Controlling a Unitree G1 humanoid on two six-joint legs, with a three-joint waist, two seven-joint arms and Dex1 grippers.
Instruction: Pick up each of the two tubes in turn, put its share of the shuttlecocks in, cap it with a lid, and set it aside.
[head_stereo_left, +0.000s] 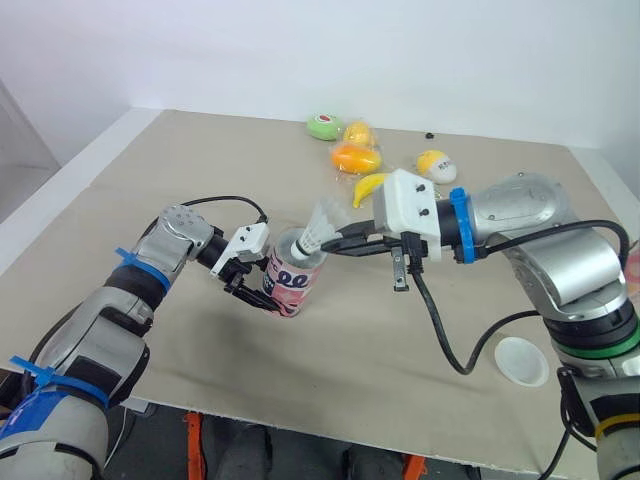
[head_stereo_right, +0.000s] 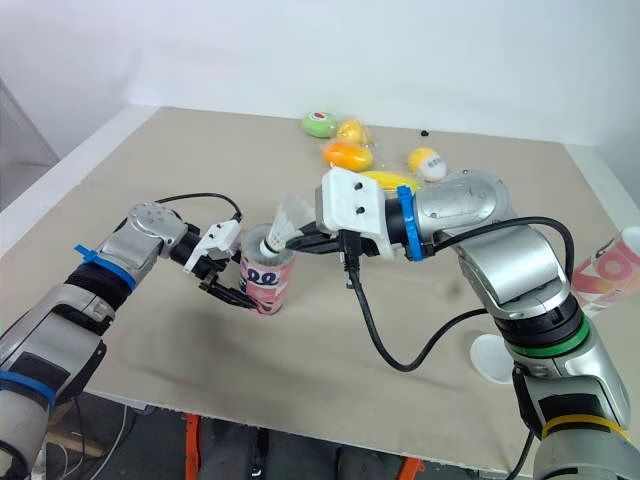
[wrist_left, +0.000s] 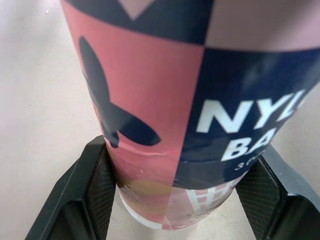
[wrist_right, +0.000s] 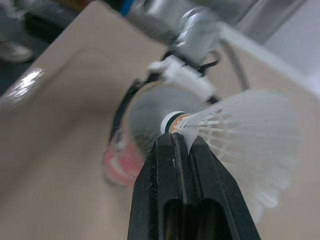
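A pink and navy tube (head_stereo_left: 292, 284) stands upright on the table, and my left gripper (head_stereo_left: 262, 290) is shut on its lower part from the left. In the left wrist view the tube (wrist_left: 165, 100) sits between the two black fingers (wrist_left: 95, 185). My right gripper (head_stereo_left: 337, 243) is shut on a white shuttlecock (head_stereo_left: 322, 226), holding it by the base just above the tube's open mouth (wrist_right: 145, 117), cork end toward the opening. A second pink tube (head_stereo_right: 610, 272) stands at the table's right edge. A white lid (head_stereo_left: 522, 360) rests near the front right.
Toy eggs lie at the back of the table: a green one (head_stereo_left: 323, 126), an orange one (head_stereo_left: 355, 158) and a yellow one (head_stereo_left: 437, 165), with a yellow banana-shaped piece (head_stereo_left: 368, 188) beside them. The table's front edge (head_stereo_left: 300, 425) runs well clear of the tube.
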